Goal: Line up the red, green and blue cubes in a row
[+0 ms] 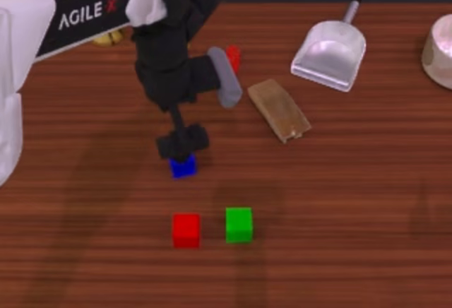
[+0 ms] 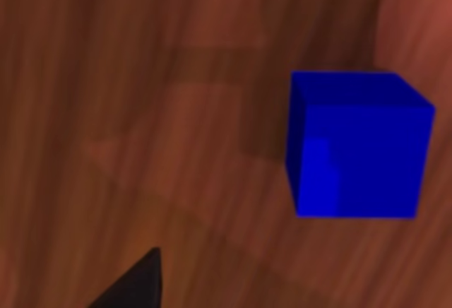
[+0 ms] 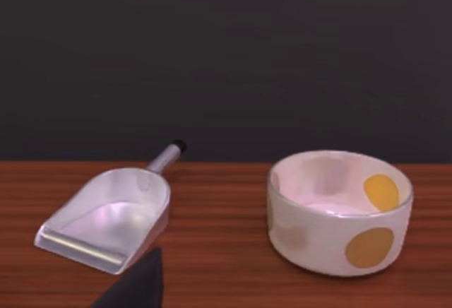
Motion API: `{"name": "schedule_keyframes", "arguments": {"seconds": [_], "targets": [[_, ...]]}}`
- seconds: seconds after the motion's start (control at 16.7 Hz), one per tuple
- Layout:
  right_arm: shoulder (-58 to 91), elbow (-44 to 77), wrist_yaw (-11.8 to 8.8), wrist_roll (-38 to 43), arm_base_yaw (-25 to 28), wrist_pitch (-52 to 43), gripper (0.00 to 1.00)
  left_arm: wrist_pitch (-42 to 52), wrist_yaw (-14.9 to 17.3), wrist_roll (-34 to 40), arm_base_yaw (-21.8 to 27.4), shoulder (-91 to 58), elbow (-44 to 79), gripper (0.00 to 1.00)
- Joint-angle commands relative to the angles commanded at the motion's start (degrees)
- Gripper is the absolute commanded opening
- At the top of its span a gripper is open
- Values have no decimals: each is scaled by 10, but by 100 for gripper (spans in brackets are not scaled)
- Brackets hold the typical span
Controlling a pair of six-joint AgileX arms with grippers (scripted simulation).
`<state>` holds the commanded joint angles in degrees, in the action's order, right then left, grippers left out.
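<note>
The blue cube (image 1: 183,167) lay on the bench (image 1: 353,202), a little behind and just left of the red cube (image 1: 186,229). The green cube (image 1: 239,224) stood close beside the red one on its right. These two already formed a short row near the front edge, with a small gap between them. The left claw (image 1: 182,144) hung directly over the blue cube, partly covering its far edge in the top view. In the left wrist view the blue cube (image 2: 357,145) sat to one side of the frame, and only one dark fingertip (image 2: 134,283) showed. Whether the left claw was spread, pressed together or pinching the cube could not be told.

The offset in the wrist view suggested the main risk: an off-centre closure would probably skew the cube or push it away rather than seize it. If carried, the cube would have to be set down level with the red cube. Too close a descent could knock the red cube and disturb the existing pair.

Farther back lay a brown block (image 1: 280,109), a metal scoop (image 1: 330,52) and a spotted bowl (image 3: 339,212). All were well apart from the row. The right arm was out of the top view, and its claw's state could not be told.
</note>
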<state>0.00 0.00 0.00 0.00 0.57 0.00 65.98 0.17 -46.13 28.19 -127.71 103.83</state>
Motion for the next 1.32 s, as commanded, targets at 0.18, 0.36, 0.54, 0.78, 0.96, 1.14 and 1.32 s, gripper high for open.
{"name": "schedule_keyframes", "arguments": {"seconds": [0.18,0.36,0.54,0.78,0.96,1.14,1.32], "targets": [[0,0,0,0,0,0,100,-39,0,0,-1,-16,-25,100],[0,0,0,0,0,0,100,-108,1,-1,-2,-43,-63,100],[0,0,0,0,0,0,100,-158,1,-2,-3,-66,-93,100],[0,0,0,0,0,0,100,-164,1,-2,-3,-68,-97,100],[0,0,0,0,0,0,100,-164,1,-2,-3,-68,-97,77],[0,0,0,0,0,0,100,-164,1,-2,-3,-68,-97,55],[0,0,0,0,0,0,100,-164,1,-2,-3,-68,-97,32]]}}
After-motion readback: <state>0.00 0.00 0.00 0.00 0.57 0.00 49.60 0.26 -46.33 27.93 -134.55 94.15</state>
